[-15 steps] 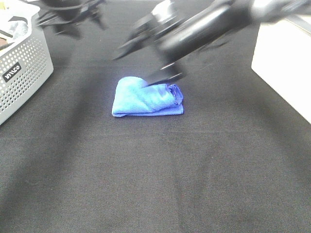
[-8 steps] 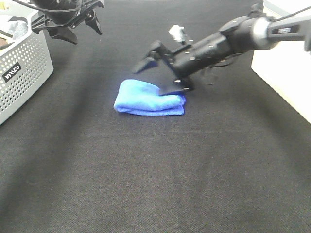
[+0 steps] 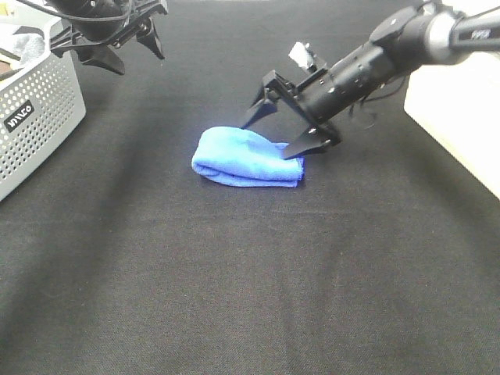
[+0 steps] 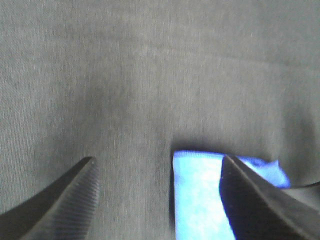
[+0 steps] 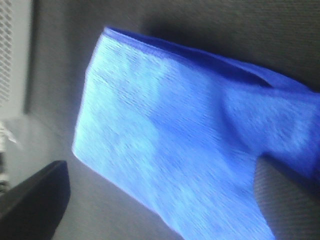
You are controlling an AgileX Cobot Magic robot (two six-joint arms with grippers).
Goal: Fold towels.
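- I saw the blue towel point(image 3: 248, 158) folded into a compact bundle at the centre of the black bench point(image 3: 250, 297).
- Right end effector point(image 3: 275, 130) sat over the bundle's 1 o'clock edge, fingers spread wide, gripping nothing; its nearer fingertip looked to touch the cloth.
- Left end effector point(image 3: 117, 53) hung at 11 o'clock, part open and empty, beside the grey perforated basket point(image 3: 35, 117).

Perforated grey basket point(image 3: 35, 117) at left, black tablecloth point(image 3: 234, 273), white surface point(image 3: 457, 109) at right
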